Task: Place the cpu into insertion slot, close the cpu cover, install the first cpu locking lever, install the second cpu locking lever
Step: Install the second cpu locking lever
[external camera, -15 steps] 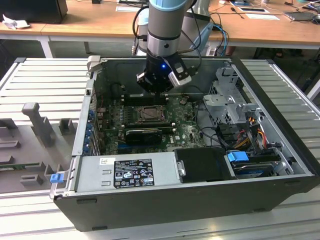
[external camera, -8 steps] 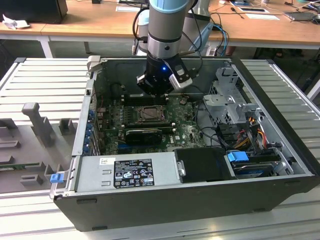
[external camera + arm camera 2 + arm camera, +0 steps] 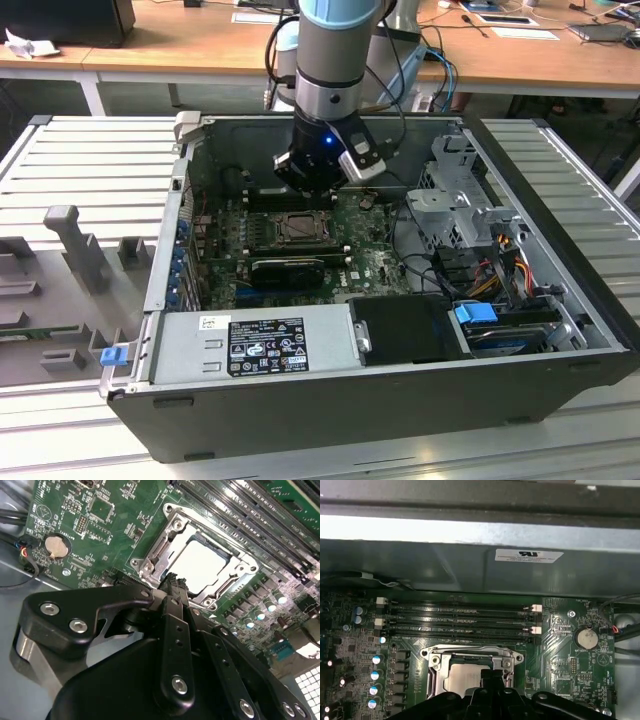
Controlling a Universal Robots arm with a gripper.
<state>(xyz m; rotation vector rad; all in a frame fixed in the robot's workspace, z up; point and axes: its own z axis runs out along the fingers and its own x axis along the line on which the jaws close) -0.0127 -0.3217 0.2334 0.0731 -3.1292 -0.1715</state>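
- Cpu (image 3: 202, 565) sits in your insertion slot (image 3: 150, 560), cpu cover (image 3: 235, 560) down around it.
- Your gripper (image 3: 172, 580) hovers at the slot's edge, fingers pressed together, pinching nothing.

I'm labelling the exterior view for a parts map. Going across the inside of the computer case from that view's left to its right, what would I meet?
Blue tabs along the case's wall → insertion slot on the green board, with the claw above it → silver drive cage → bundle of coloured cables.
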